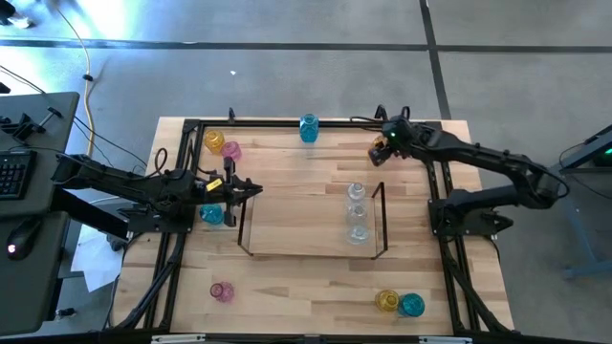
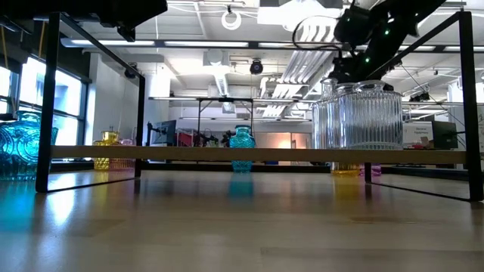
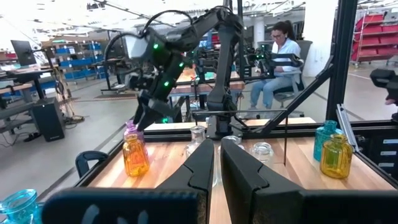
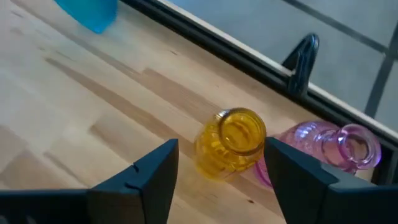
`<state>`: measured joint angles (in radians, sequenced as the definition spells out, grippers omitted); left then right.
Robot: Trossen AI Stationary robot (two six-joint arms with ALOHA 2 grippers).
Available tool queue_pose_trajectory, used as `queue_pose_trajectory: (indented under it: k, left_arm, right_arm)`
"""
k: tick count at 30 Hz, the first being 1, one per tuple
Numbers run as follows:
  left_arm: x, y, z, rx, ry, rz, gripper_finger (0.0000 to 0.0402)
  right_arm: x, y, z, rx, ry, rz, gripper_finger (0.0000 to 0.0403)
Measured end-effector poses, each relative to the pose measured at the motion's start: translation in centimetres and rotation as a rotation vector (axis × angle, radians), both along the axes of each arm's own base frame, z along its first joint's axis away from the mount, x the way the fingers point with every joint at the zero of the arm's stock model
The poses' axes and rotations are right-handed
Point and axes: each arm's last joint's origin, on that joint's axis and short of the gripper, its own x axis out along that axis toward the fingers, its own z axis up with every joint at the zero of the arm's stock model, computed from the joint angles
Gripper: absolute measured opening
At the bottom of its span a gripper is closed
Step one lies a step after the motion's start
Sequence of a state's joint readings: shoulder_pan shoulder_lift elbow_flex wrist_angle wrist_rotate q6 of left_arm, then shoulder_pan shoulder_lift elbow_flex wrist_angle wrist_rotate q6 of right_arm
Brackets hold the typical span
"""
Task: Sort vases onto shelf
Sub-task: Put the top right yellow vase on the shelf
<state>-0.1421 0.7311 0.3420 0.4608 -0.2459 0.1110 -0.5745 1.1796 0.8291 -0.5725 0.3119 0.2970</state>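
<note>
- The pale wooden plank table [image 1: 296, 277], bordered by a black metal frame, has vases scattered round its edges. The middle looks kept free for the shelf.
- The low rectangular shelf with thin dark wire ends and a wooden top [image 1: 306, 254] stands at the table's centre, between the two arms, so either arm could probably reach it.
- The left arm waits at the shelf's left end. The left gripper [image 3: 217, 149] has its fingers pressed together on nothing.
- The right gripper [image 4: 222, 149] hovers near the table's far edge, just beyond the shelf's right end. Its jaws are spread, one finger on each side of a vase without touching it, so this looks like the approach for a pick.
- Three clear ribbed glass vases [image 1: 357, 210] stand in a row at the shelf's right end. I judge the grouping is by colour, with most of the sorting left to do.
- The small yellow translucent glass vase [image 4: 233, 134] between the right fingers is bulbous, with a narrow neck and an open round mouth. It stands upright on the table.
- A pink glass vase of the same shape [image 4: 339, 146] stands just beside it, close enough to be knocked as the fingers close.
- A teal blue glass vase [image 1: 308, 127] sits at the far edge, and another [image 1: 212, 214] sits by the left arm.
</note>
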Motion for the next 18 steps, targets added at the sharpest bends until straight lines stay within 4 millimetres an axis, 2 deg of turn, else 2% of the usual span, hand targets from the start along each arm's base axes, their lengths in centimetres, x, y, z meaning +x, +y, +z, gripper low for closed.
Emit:
queue_pose_trajectory:
  k: [9, 18]
  left_arm:
    - [0.0, 0.0, 0.0, 0.016, 0.002, 0.001, 0.0019]
    - [0.0, 0.0, 0.0, 0.017, 0.002, 0.001, 0.0019]
  right_arm:
    - [0.1, -1.6, -1.6, 0.044, 0.045, -0.067, 0.0222]
    - [0.3, -1.9, -1.7, 0.048, 0.037, -0.067, 0.0222]
